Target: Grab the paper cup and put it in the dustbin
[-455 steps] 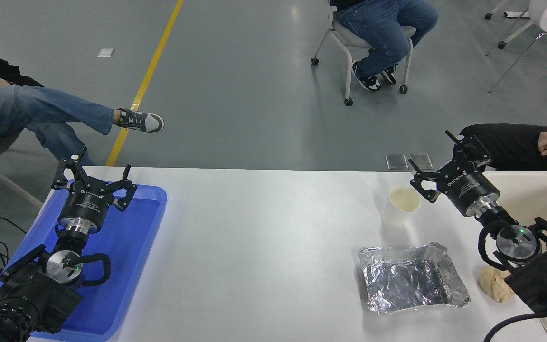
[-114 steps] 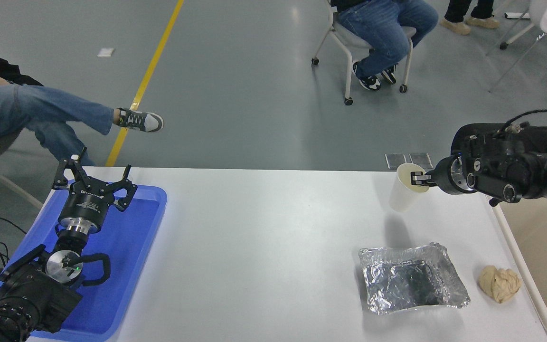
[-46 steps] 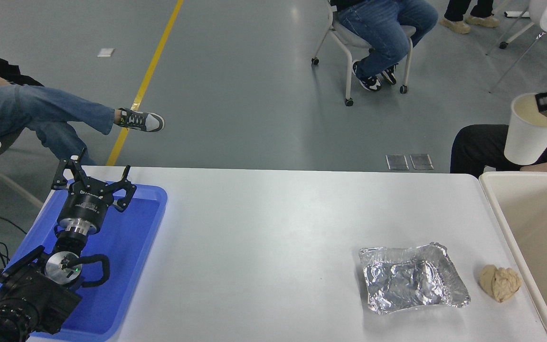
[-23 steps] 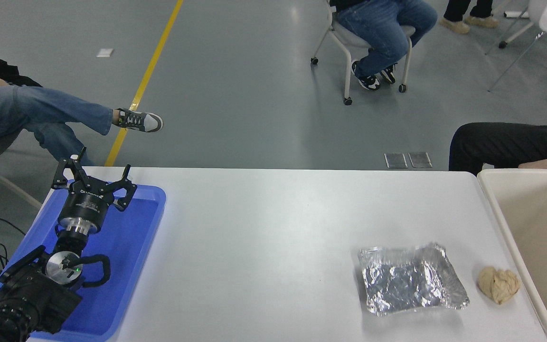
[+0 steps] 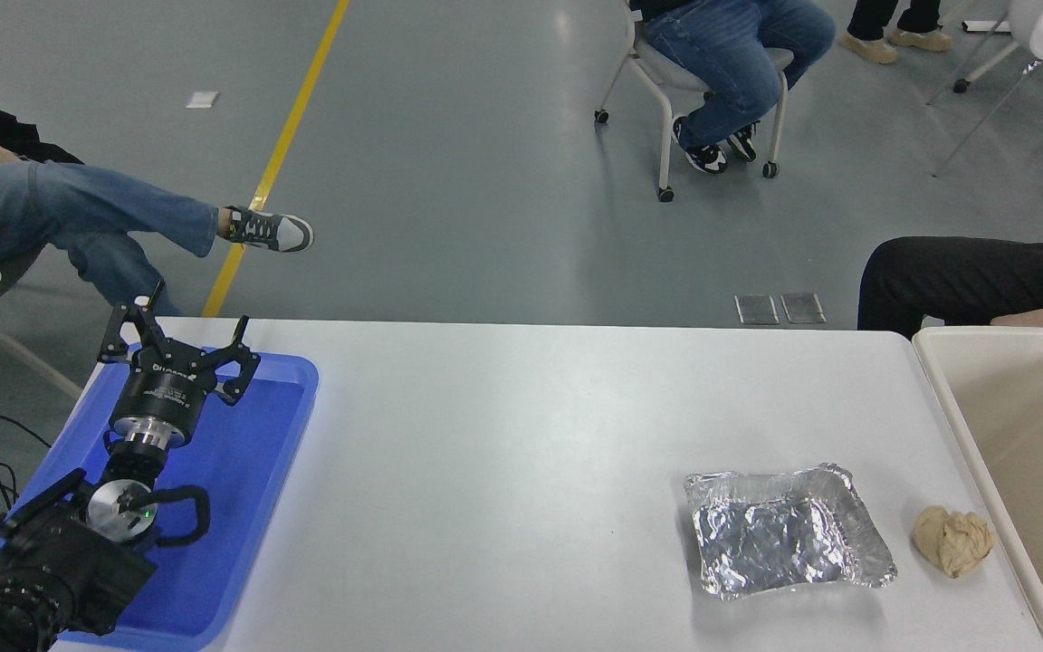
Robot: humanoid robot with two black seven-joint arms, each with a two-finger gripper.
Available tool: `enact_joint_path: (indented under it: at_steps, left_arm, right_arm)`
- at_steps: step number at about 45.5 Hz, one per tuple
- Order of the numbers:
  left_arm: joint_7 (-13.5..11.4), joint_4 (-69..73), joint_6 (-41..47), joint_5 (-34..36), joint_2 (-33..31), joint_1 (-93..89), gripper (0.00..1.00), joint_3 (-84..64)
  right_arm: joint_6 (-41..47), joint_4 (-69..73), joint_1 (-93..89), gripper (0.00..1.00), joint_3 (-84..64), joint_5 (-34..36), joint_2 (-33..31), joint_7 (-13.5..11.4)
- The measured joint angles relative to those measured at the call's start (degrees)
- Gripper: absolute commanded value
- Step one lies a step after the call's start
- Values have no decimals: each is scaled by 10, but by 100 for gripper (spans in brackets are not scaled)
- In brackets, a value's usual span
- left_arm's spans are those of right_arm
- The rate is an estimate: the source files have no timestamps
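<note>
Neither the paper cup nor the right arm shows anywhere in the frame, so where the cup sits, and whether the right pincer has hold of it, cannot be told from here. The dustbin [image 5: 947, 398], a big cream tub with a thick rounded rim, fills the right edge of the frame, and the part of its inside that shows holds nothing.

Judging from the task, the step in hand is the drop into that tub. To do it well, the cup should be carried well inside the rim, over the open middle and not above the near wall, and let go only when it hangs over the cavity, so a light paper cup cannot bounce off the rim onto the white table [image 5: 521, 435]. A low release would help too.

The left gripper [image 5: 179, 349] is parked at the lower left over the blue plastic tray [image 5: 282, 435], its fingers spread wide and holding nothing. At the lower right of the table the crinkled foil tray [image 5: 789, 530] lies beside a crumpled tan paper ball [image 5: 953, 540], both just short of the tub.
</note>
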Motion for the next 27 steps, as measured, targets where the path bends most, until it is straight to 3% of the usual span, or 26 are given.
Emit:
enact_joint_path:
  at_steps: [18, 19, 21, 22, 27]
  left_arm:
    - [0, 0, 0, 0, 0, 0, 100, 0]
    - [0, 0, 0, 0, 0, 0, 100, 0]
    - [0, 0, 0, 0, 0, 0, 100, 0]
    - [0, 0, 0, 0, 0, 0, 100, 0]
    - [0, 0, 0, 0, 0, 0, 100, 0]
  right_arm:
    - [-17, -53, -109, 0, 112, 51, 55, -1]
    - [-17, -54, -112, 13, 116, 52, 56, -1]
    - [-18, -55, -117, 94, 123, 53, 59, 0]
    - [-18, -56, -120, 100, 128, 54, 60, 0]
    - [-19, -59, -128, 100, 142, 58, 64, 1]
